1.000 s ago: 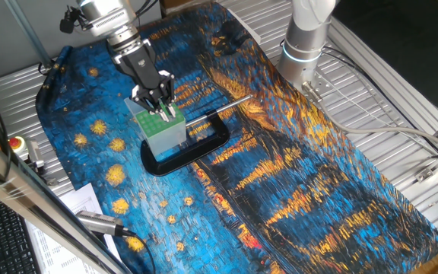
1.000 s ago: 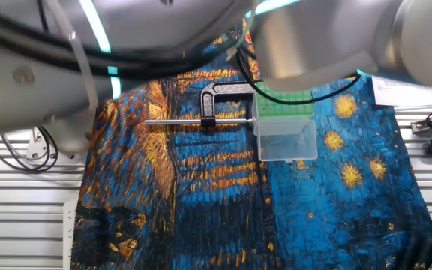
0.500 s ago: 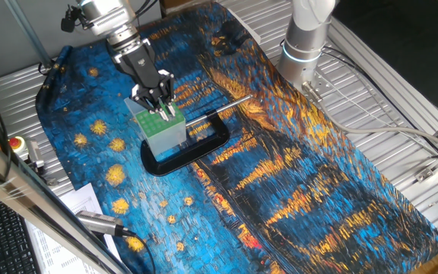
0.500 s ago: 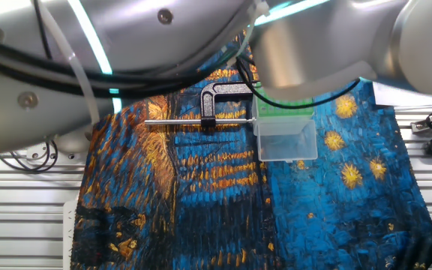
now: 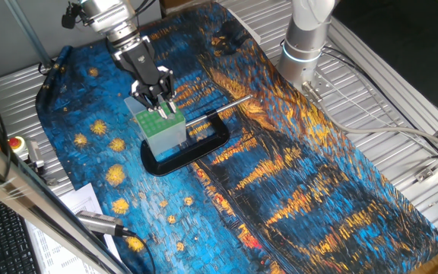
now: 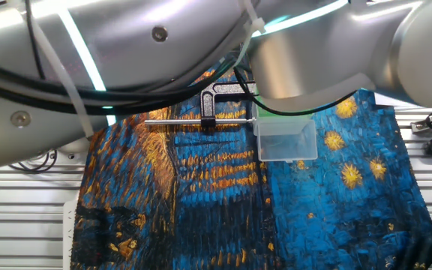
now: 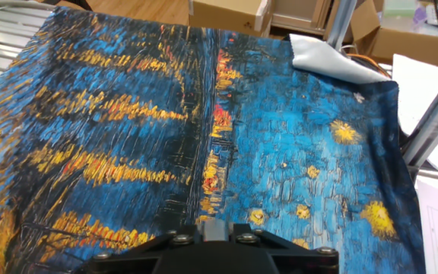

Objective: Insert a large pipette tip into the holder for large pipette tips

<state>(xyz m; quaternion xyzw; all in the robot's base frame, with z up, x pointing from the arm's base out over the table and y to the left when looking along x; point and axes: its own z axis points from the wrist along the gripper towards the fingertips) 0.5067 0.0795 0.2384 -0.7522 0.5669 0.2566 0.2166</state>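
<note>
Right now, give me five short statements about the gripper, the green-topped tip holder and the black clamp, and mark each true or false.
1. The gripper is directly over the holder for large pipette tips. True.
2. The holder lies tipped on its side. False: it stands upright, green plate up.
3. The black clamp lies flat on the painted cloth. True.
4. The metal rod stands upright in the holder. False: it lies flat, running through the clamp.
5. The hand view shows the green plate. False: it shows only cloth.
</note>
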